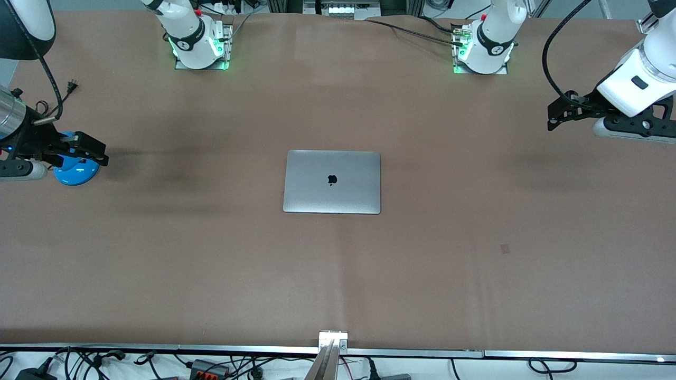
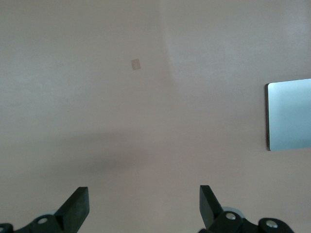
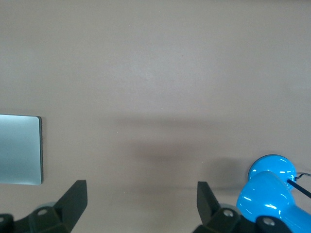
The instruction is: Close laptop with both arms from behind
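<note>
The space-grey laptop [image 1: 332, 182] lies shut and flat in the middle of the table, lid up, with the dark apple logo showing. Its edge shows in the left wrist view [image 2: 290, 115] and in the right wrist view [image 3: 19, 149]. My left gripper [image 1: 552, 118] hangs open and empty above the table at the left arm's end, well apart from the laptop; its open fingers show in its wrist view [image 2: 143, 206]. My right gripper [image 1: 101, 153] hangs open and empty at the right arm's end [image 3: 141, 201], also well apart from the laptop.
A glossy blue object [image 1: 76, 170] sits on the table right by the right gripper and shows in the right wrist view [image 3: 269, 187]. A small square patch [image 1: 505, 248] marks the brown cloth. The arm bases [image 1: 200, 45] stand along the edge farthest from the front camera.
</note>
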Controlling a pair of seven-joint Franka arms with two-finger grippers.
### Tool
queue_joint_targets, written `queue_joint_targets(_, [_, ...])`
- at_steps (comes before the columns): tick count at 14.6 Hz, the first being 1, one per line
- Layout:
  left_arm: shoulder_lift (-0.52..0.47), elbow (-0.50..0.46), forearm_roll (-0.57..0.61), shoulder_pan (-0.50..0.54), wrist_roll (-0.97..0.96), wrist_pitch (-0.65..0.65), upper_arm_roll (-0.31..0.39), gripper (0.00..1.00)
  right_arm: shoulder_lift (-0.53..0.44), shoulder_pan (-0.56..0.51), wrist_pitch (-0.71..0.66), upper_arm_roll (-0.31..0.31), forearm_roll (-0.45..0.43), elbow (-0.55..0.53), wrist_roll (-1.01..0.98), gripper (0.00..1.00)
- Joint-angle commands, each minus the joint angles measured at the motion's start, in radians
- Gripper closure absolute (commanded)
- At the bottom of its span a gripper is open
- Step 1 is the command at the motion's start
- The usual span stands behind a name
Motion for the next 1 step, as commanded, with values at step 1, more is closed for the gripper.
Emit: queue_joint_targets(1, [0.011, 0.03, 0.015, -0.006, 0.017, -0.032, 0.006, 0.0, -0.007, -0.007, -0.018, 0.01, 0.007, 0.006, 0.001, 0.0])
